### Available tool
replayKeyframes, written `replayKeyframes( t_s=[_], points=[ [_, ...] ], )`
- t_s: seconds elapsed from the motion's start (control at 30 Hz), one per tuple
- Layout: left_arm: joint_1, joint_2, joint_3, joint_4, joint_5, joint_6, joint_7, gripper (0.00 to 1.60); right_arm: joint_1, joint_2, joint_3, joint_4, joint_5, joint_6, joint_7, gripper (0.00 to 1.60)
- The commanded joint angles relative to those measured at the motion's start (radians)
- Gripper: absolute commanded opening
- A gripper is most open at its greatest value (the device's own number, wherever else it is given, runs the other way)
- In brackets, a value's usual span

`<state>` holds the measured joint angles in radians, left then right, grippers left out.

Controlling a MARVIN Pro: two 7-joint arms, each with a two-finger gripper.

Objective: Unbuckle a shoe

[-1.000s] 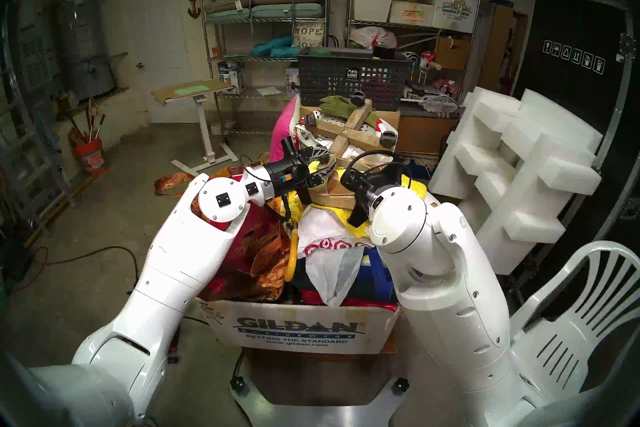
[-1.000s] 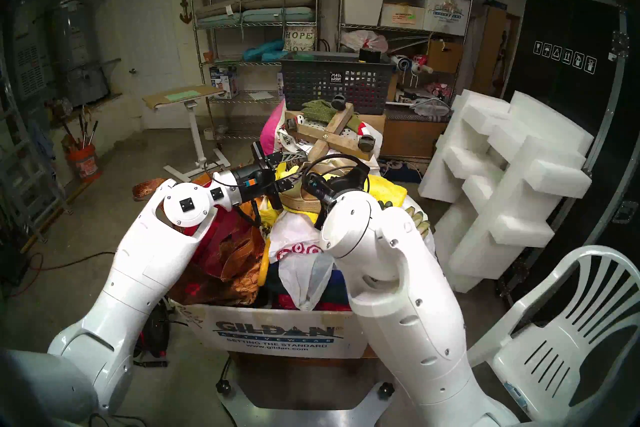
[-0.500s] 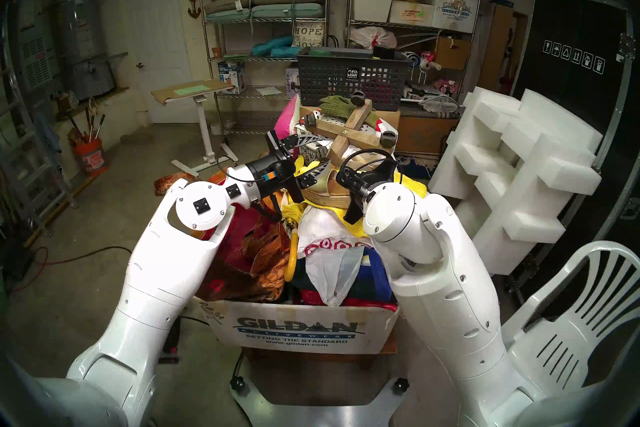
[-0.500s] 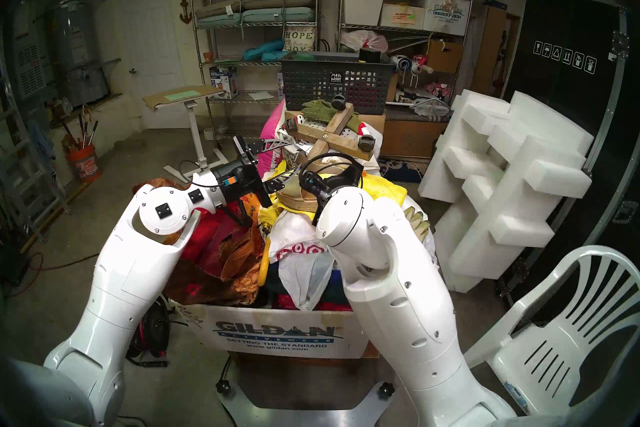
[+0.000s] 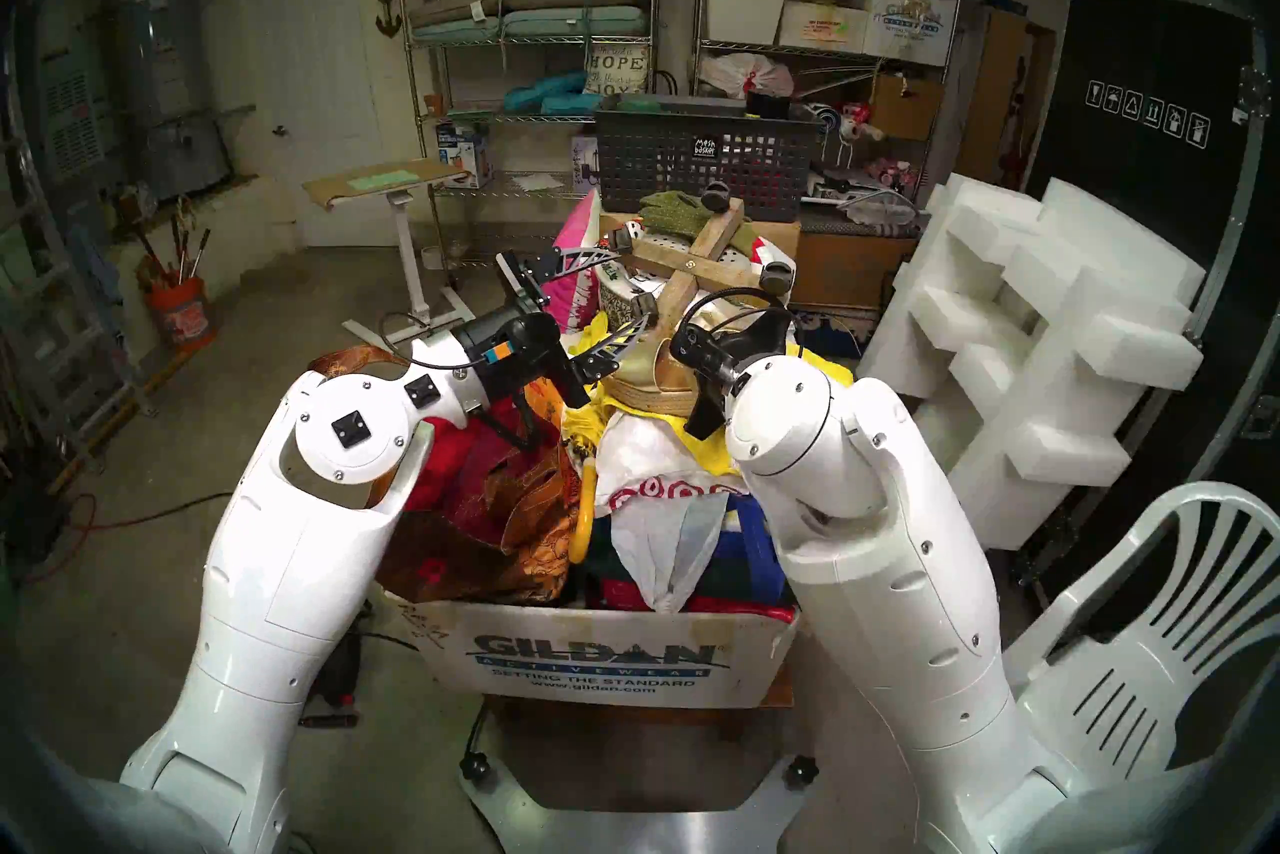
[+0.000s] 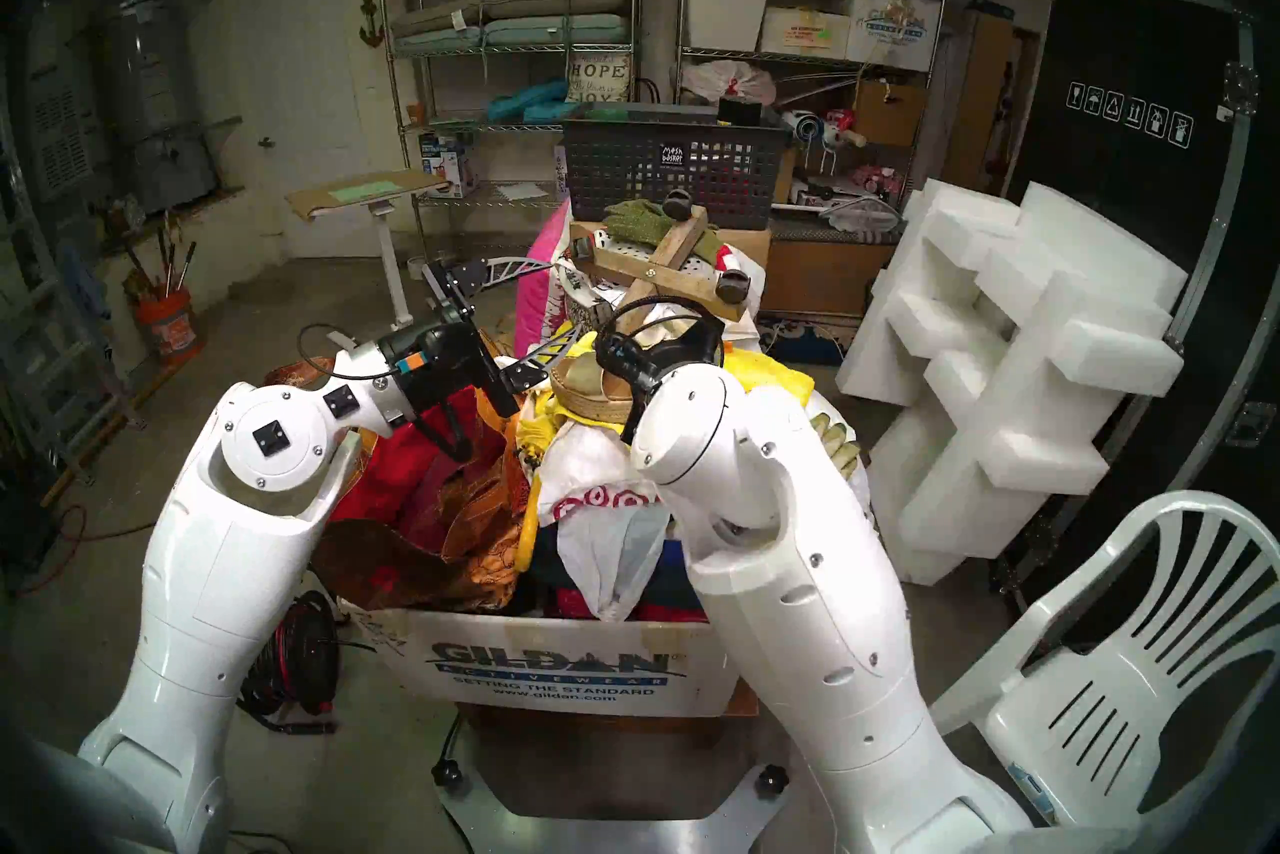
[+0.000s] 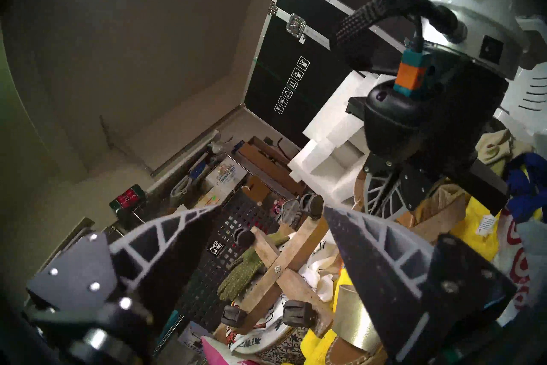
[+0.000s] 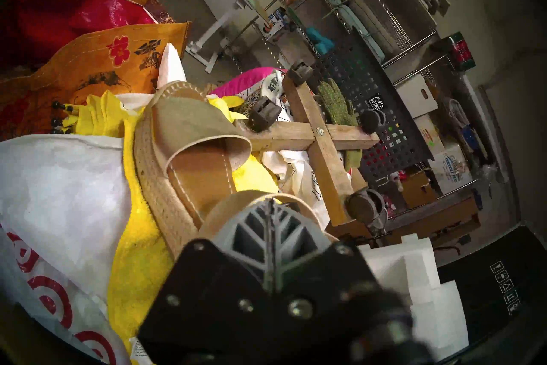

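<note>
The shoe [image 5: 654, 378] [image 6: 596, 392] [image 8: 180, 145], a tan rope-soled wedge sandal, lies on yellow cloth on top of the pile in the box. Its thin ankle strap [image 8: 225, 204] arcs up around the tips of my right gripper [image 8: 268, 203] [image 7: 381, 198], which is shut on it at the heel. The buckle is not visible. My left gripper [image 5: 634, 288] [image 6: 564, 298] [image 7: 272, 207] hangs open and empty just left of the shoe's toe, its lower finger [image 5: 623, 340] near the toe.
A wooden cross with casters [image 5: 699, 270] lies right behind the shoe, with a grey mesh basket [image 5: 699, 166] beyond. The cardboard box [image 5: 602, 658] brims with bags and cloth. White foam blocks [image 5: 1039, 346] and a plastic chair [image 5: 1143, 645] stand to the right.
My left gripper has opened wide and drawn back to the left, away from the shoe. The right gripper has stayed shut at the heel, shifting only slightly.
</note>
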<state>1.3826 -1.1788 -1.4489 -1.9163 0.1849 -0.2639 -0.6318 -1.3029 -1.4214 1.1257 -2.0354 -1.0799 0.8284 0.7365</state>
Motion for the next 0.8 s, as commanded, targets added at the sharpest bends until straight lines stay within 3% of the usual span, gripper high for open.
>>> replayKeyframes(
  t_s=[0.0,0.1,0.13,0.23,0.43,0.47,0.5,0.57,0.77],
  points=[
    [0.015,-0.007,-0.009,-0.038,-0.002,0.019,0.012,1.19,0.015,-0.001,-0.002,-0.031,-0.009,0.004,0.000,0.70],
    [0.009,-0.011,-0.007,-0.027,0.004,0.015,0.017,1.25,-0.001,0.011,0.004,-0.074,-0.016,0.011,0.011,0.82],
    [0.006,-0.012,-0.007,-0.026,0.005,0.015,0.018,1.26,-0.009,0.014,0.007,-0.090,-0.017,0.011,0.009,0.97],
    [-0.007,-0.018,0.000,-0.024,0.007,0.020,0.018,1.22,-0.023,0.021,0.013,-0.131,-0.022,0.016,0.008,0.87],
    [-0.040,-0.037,0.022,-0.021,0.005,0.026,0.020,1.23,-0.065,0.054,0.038,-0.256,-0.035,0.036,0.017,0.86],
    [-0.043,-0.039,0.027,-0.021,0.007,0.029,0.020,1.23,-0.046,0.043,0.040,-0.223,-0.039,0.034,0.001,0.86],
    [-0.046,-0.041,0.032,-0.020,0.011,0.032,0.020,1.22,-0.069,0.060,0.047,-0.274,-0.039,0.042,0.016,0.87],
    [-0.047,-0.042,0.037,-0.019,0.014,0.034,0.021,1.22,-0.057,0.052,0.052,-0.255,-0.045,0.044,0.003,0.87],
    [-0.049,-0.040,0.047,-0.004,0.037,0.035,0.032,1.31,-0.083,0.089,0.102,-0.335,-0.059,0.067,0.018,0.99]
  ],
)
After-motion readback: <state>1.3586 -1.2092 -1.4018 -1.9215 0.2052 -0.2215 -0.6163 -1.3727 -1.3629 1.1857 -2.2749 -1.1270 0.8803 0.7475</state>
